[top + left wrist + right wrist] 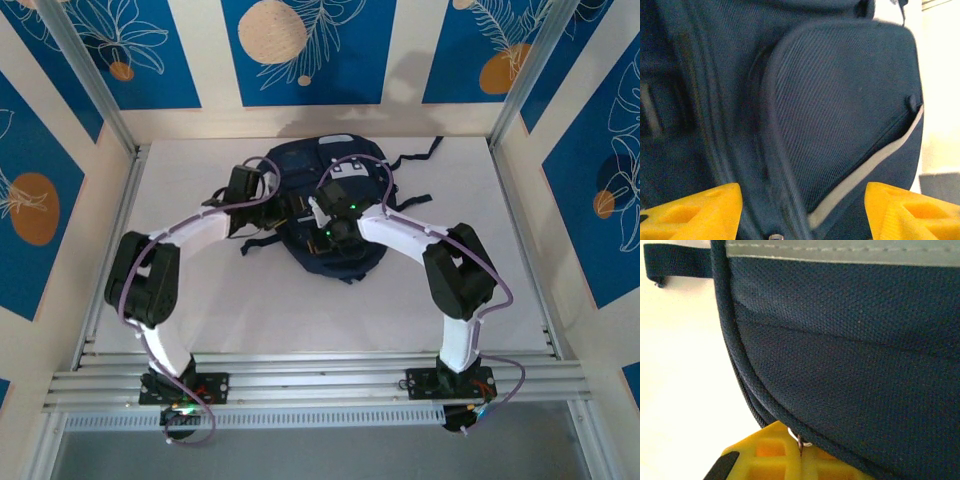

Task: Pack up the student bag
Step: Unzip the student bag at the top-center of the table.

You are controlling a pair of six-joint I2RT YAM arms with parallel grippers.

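Student bag [305, 170] lies flat mid-way across the white table [250, 310], its contents hidden, the left gripper [800, 215] spread wide before its front pocket [840, 110], the right gripper [790, 455] tucked under the bag's piped edge beside a metal zipper pull [800, 442], nearly closed.

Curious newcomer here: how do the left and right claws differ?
The left claw is open, fingers wide apart; the right claw is nearly closed. The left claw faces the student bag's pocket; the right claw sits at its edge, by a metal ring. Both are yellow, near the bag.
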